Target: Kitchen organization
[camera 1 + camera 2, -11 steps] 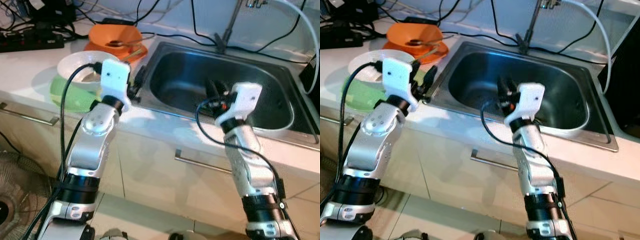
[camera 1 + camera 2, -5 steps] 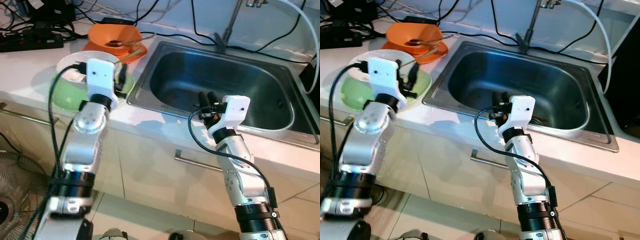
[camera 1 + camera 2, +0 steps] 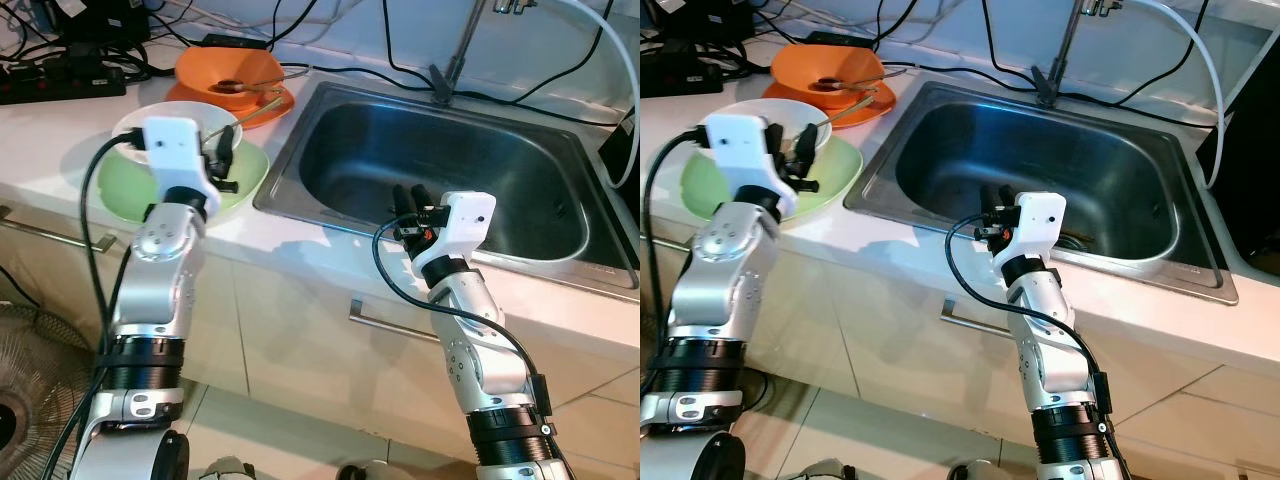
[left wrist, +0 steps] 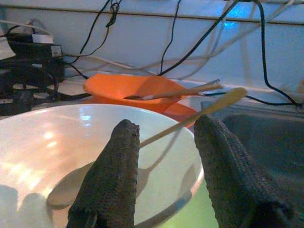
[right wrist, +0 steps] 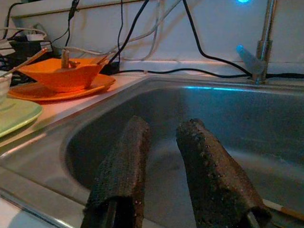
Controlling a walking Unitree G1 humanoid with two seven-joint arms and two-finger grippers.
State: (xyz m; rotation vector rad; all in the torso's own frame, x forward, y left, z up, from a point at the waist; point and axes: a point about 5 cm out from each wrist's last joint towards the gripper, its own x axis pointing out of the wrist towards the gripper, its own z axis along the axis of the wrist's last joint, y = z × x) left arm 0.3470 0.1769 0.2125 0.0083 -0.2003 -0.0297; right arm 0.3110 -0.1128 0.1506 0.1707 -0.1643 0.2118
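A white bowl (image 3: pixel 145 122) stands on a green plate (image 3: pixel 245 172) on the counter, left of the steel sink (image 3: pixel 500 150). A spoon with a wooden handle (image 4: pixel 190 116) lies in the bowl, its handle sticking out toward the sink. My left gripper (image 3: pixel 222 158) hovers open at the bowl's rim, and in the left wrist view (image 4: pixel 164 126) the handle runs past its fingertips. Behind stands an orange bowl (image 3: pixel 228 70) on an orange plate, with utensils in it. My right gripper (image 3: pixel 408 198) hangs open and empty above the sink near its front edge (image 5: pixel 165 123).
A faucet (image 3: pixel 455 50) rises behind the sink. Black cables and a power strip (image 3: pixel 60 82) lie along the back left of the counter. A black object (image 3: pixel 622 150) sits at the far right. Cabinet fronts with a bar handle (image 3: pixel 400 328) are below, and a fan (image 3: pixel 20 400) sits on the floor.
My left arm has swung left from the sink's edge to the white bowl. My right gripper has moved down a little near the sink's front edge.
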